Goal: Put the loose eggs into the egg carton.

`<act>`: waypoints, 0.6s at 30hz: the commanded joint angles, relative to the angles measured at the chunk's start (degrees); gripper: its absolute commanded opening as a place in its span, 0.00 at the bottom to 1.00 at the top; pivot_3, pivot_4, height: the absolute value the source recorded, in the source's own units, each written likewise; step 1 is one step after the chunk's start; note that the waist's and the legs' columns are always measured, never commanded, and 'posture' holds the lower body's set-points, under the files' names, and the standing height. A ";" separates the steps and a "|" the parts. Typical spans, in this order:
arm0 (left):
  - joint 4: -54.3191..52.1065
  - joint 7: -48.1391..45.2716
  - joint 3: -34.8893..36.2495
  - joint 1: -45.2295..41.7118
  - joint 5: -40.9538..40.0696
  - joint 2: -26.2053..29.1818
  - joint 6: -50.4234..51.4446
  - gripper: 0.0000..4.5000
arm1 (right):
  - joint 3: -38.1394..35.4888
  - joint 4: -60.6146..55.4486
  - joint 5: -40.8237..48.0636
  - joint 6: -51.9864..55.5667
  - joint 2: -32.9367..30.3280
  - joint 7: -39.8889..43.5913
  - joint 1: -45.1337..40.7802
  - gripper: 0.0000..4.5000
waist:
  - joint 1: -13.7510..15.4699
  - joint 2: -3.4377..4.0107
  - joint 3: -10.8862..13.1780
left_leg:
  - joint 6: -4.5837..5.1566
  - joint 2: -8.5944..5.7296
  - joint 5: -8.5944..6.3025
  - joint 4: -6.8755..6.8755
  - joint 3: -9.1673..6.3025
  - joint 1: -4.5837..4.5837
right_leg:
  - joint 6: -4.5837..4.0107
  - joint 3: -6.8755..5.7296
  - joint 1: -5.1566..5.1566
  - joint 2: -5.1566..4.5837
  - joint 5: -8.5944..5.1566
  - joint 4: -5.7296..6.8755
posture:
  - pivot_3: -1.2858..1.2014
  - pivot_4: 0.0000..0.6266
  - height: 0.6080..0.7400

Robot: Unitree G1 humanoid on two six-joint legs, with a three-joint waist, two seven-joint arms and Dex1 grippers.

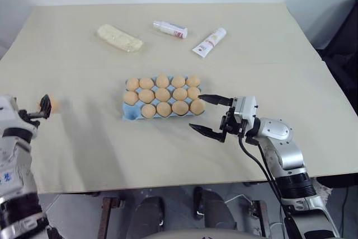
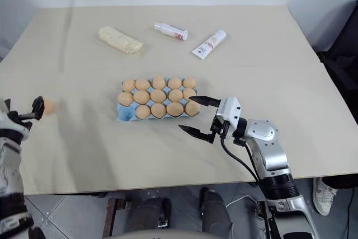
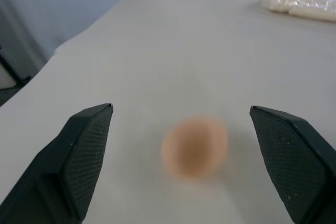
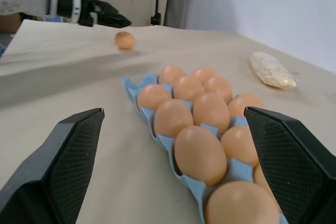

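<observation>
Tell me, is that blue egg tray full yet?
Not quite: the egg carton has one empty corner cup, and one loose egg lies on the table.

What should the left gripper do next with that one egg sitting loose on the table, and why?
Probably ease the left gripper forward until its open fingers straddle the loose egg, then close. The egg lies on the table just ahead of the fingertips, not yet between them, and the egg carton has one empty corner cup.

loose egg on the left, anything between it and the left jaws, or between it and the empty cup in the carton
Nothing visible. The loose egg lies on bare table ahead of the open left gripper, and only bare tabletop separates it from the egg carton.
</observation>
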 commanded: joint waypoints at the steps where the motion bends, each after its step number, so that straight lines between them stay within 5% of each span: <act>1: 5.20 -0.42 -2.10 -3.40 1.74 2.32 0.98 0.99 | -0.42 -1.74 0.31 -0.94 0.39 -0.64 -0.02 1.00 | -0.17 0.00 0.00 | 0.00 0.00 -0.01 -0.01 0.04 0.00 | 0.00 -0.14 -0.02 0.00 0.00 0.00 | 0.52 0.24 1.00; 9: 10.52 -0.10 -4.11 -6.46 2.59 3.73 3.62 0.99 | -0.79 -2.45 0.24 -0.91 0.28 -1.96 0.79 1.00 | -0.83 -0.02 -0.01 | 0.03 0.02 -0.11 -0.02 0.07 -0.04 | 0.02 -0.44 -0.01 -0.06 0.01 -0.13 | 0.52 0.24 1.00; 18: 14.02 -1.89 -5.45 -8.65 2.79 3.96 4.57 0.44 | -0.76 -1.93 0.17 -1.07 0.17 -2.32 0.33 1.00 | -0.84 -0.02 -0.01 | -0.27 0.02 -0.18 0.00 0.06 -0.01 | 0.02 -0.45 -0.01 -0.10 0.01 0.00 | 0.52 0.24 1.00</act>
